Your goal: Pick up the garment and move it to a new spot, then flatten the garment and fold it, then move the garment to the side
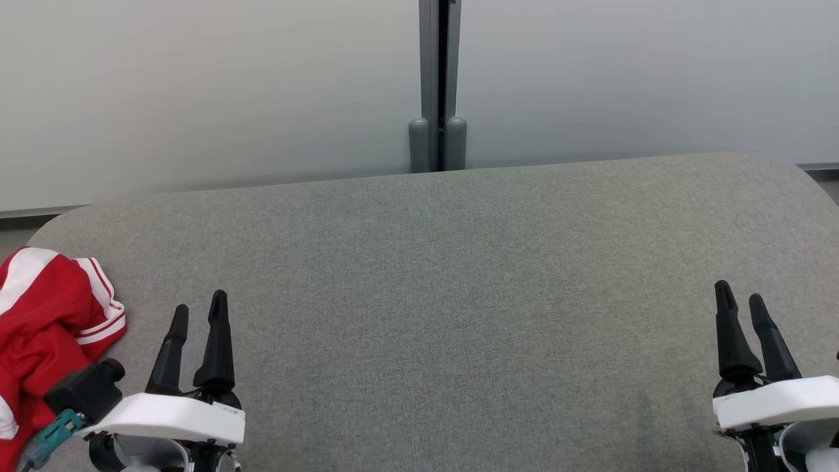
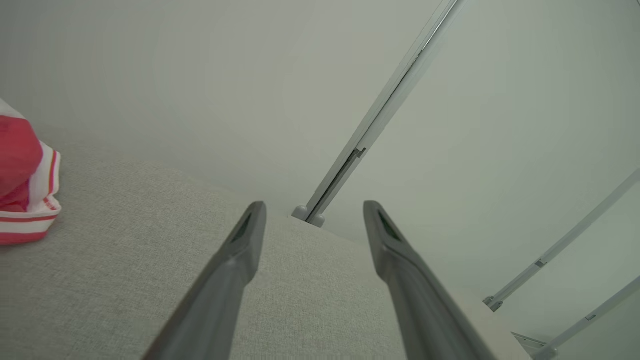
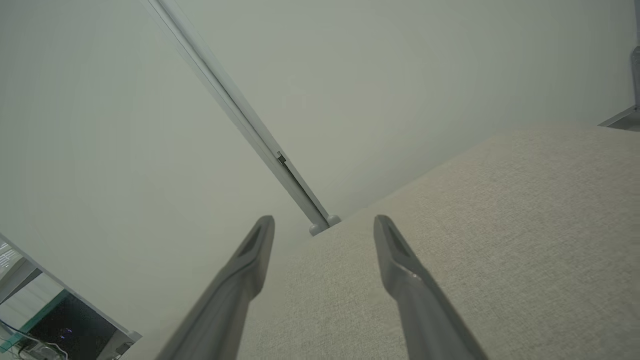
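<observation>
Garment (image 1: 39, 321): red, with white bands and thin red-white striped trim. Padded surface (image 1: 459, 275): uniform grey woven texture. Wall panels (image 1: 196, 85): pale grey, plain. Left gripper (image 1: 199, 303) and right gripper (image 1: 739, 292): 2 black fingers each, white housing. Connector (image 1: 56, 432): teal.

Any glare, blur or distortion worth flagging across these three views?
Head view: soft even light, no glare, red garment sharp. Left wrist view: wide-angle skew, left gripper fingers soft near the bottom edge. Right wrist view: right gripper fingers likewise soft; grey fabric surface looks paler.

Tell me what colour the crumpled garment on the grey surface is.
The crumpled fabric garment is red with white stripes, clearest in the head view.
</observation>
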`<state>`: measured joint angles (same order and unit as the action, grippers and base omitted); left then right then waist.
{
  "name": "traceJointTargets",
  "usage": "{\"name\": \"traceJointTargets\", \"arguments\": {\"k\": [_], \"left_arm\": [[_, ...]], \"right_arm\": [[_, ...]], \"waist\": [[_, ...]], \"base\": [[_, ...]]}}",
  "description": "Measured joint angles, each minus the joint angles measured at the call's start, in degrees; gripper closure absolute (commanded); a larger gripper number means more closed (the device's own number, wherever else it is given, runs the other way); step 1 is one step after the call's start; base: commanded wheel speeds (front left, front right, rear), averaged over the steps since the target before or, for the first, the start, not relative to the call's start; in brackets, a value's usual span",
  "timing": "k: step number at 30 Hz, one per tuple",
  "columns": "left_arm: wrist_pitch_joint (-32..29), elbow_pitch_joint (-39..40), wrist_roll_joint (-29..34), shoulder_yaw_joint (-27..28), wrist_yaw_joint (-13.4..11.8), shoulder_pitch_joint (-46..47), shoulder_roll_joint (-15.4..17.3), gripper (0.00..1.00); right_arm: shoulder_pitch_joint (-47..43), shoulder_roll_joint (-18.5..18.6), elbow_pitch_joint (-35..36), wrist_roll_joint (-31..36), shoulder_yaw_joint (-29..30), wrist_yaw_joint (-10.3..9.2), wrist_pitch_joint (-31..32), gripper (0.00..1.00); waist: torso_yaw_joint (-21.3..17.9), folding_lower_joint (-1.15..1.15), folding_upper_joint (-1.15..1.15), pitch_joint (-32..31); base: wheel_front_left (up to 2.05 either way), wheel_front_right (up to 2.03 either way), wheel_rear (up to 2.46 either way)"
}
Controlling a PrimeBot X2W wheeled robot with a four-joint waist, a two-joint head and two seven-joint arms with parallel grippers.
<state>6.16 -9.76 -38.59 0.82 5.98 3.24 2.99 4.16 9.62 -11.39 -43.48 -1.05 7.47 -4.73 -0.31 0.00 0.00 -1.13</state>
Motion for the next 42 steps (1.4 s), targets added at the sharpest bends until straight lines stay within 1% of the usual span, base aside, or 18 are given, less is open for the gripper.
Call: {"name": "traceJointTargets", "arguments": {"k": [11, 21, 31, 42], "left_arm": [[1.77, -2.20, 8.48, -1.05, -1.05, -0.63, 1.16, 0.00], [3.24, -4.32, 15.05, -1.91, -2.74, -0.92, 1.79, 0.00], [4.54, -6.95, 20.09, -2.46, -4.02, -1.15, 2.20, 0.00], [5.97, -8.34, 25.29, -3.33, -4.82, -1.16, 2.79, 0.00]], "right_arm": [[-0.62, 0.47, -0.53, 8.20, -1.25, 0.00, -0.71, 0.00], [-0.70, 0.53, -0.98, 14.94, -1.55, 0.00, -1.10, 0.00], [-1.32, 0.53, -1.78, 19.63, -1.59, 0.00, -1.44, 0.00], [-1.62, 0.57, -2.48, 24.16, -1.85, 0.01, -1.87, 0.00]], "waist": [[0.04, 0.00, 0.00, -0.46], [0.25, 0.00, 0.00, -0.79], [0.56, 0.00, 0.00, -1.18], [0.84, 0.00, 0.00, -1.39]], "base": [[0.00, 0.00, 0.00], [0.00, 0.00, 0.00], [0.00, 0.00, 0.00], [0.00, 0.00, 0.00]]}}
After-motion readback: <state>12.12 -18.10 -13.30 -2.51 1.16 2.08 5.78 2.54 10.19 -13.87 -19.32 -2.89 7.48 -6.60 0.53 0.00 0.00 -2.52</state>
